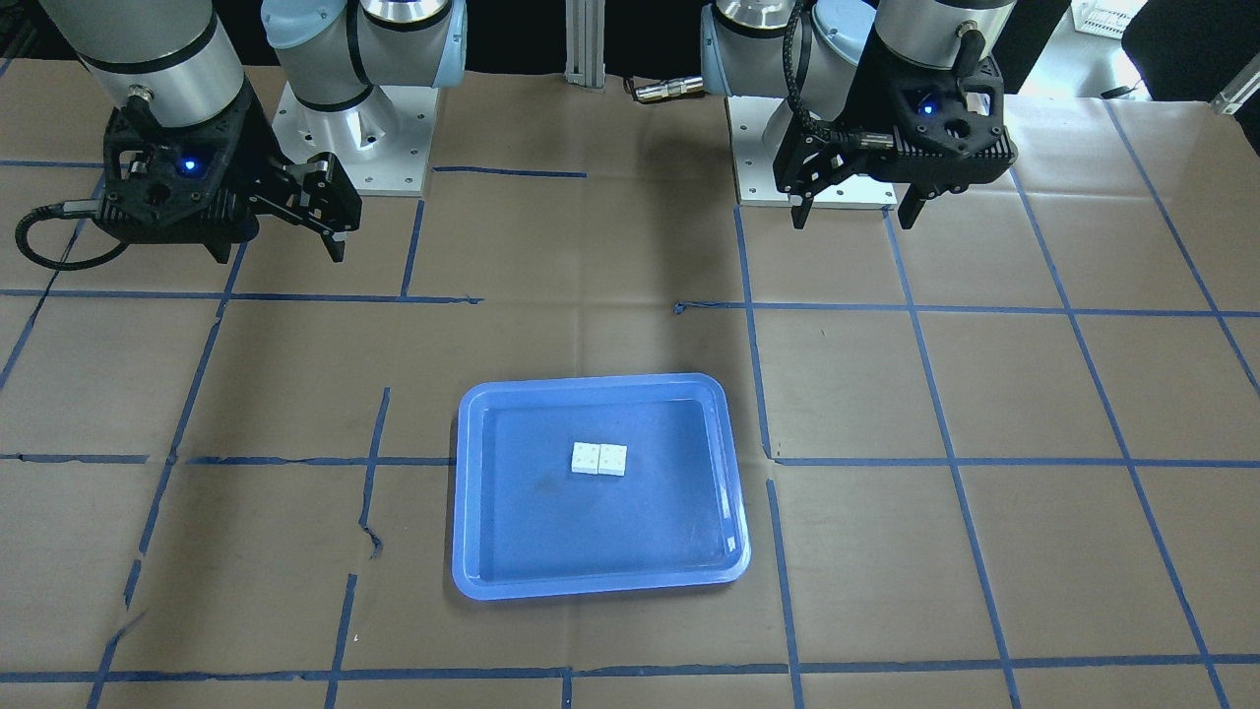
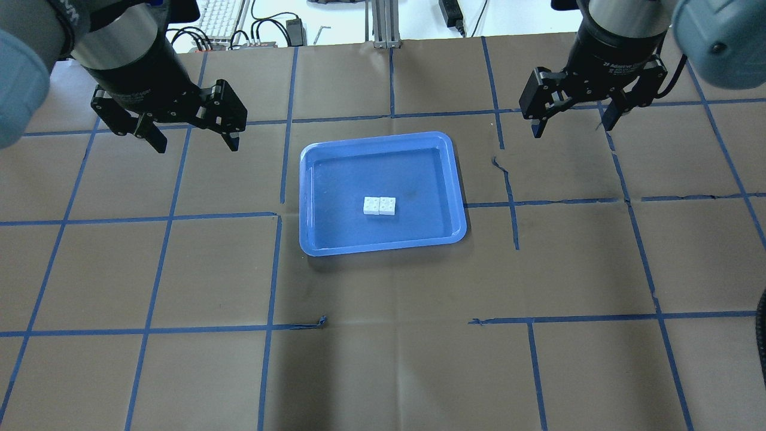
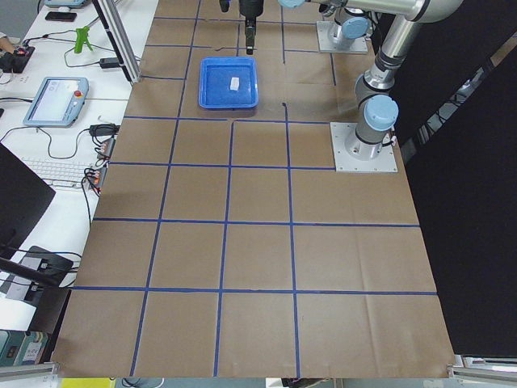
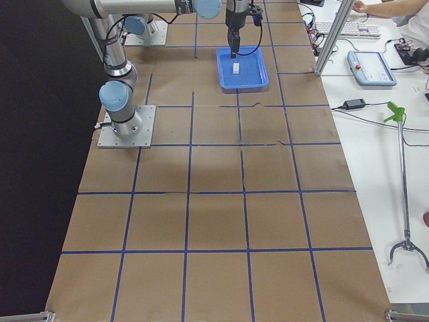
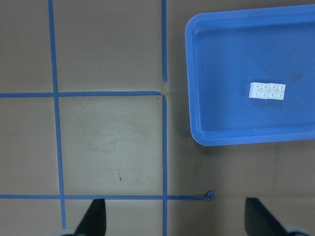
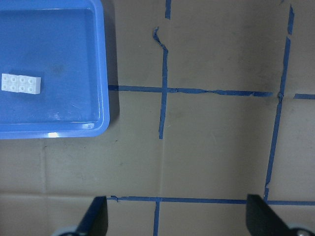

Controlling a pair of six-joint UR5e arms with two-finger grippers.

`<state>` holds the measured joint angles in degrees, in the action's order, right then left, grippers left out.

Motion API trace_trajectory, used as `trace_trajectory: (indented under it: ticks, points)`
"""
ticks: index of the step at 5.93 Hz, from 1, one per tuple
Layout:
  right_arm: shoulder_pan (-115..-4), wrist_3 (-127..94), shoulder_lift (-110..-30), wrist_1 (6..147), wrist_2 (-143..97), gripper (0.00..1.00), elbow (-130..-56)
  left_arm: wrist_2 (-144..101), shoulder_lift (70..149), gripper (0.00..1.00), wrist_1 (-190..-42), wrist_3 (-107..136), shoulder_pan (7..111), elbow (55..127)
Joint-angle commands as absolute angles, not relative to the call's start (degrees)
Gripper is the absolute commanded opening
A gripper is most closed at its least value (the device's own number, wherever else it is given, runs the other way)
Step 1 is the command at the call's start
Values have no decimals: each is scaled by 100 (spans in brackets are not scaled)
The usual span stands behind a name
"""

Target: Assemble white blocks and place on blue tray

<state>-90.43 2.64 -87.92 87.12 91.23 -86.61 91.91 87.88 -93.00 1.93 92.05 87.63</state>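
The two white blocks (image 2: 379, 206) lie side by side, touching, in the middle of the blue tray (image 2: 455, 179). They also show in the front view (image 1: 599, 459), on the tray (image 1: 472, 551), in the left wrist view (image 5: 267, 91) and in the right wrist view (image 6: 20, 83). My left gripper (image 2: 194, 137) is open and empty, raised over the table to the tray's far left. My right gripper (image 2: 573, 126) is open and empty, raised to the tray's far right. In the front view the left gripper (image 1: 852, 211) is on the right and the right gripper (image 1: 335, 231) on the left.
Brown paper with a blue tape grid covers the table. The arm bases (image 1: 354, 138) stand on plates at the robot's side. Keyboards, cables and a pendant (image 3: 55, 100) lie on the white bench beyond the table's far edge.
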Motion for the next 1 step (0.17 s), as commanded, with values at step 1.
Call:
trace_trajectory:
  ticks: [1]
  points:
    - [-9061,264,-8798,8727,9132,100,-8666,9185,8789,99,-9299,193,9202,8763]
